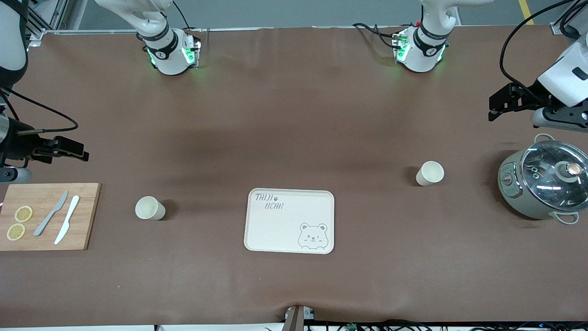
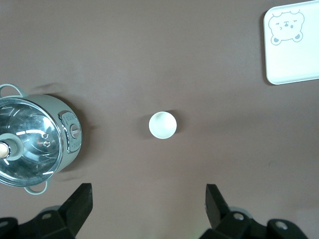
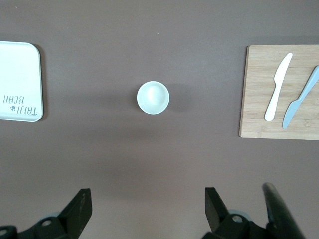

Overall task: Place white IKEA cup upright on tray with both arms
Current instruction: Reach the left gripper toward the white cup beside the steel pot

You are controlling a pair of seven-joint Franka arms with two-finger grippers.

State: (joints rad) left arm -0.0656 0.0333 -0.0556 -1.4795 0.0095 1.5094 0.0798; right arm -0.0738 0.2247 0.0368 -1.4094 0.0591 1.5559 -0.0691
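Observation:
Two white cups stand mouth up on the brown table. One cup is toward the right arm's end, the other cup toward the left arm's end. Between them lies the cream tray with the bear face, nothing on it. My left gripper hangs open over bare table beside the pot, well apart from its cup. Above bare table beside the cutting board, my right gripper is open too, holding nothing.
A grey-green pot with a glass lid sits at the left arm's end. At the right arm's end lies a wooden cutting board with two knives and lemon slices.

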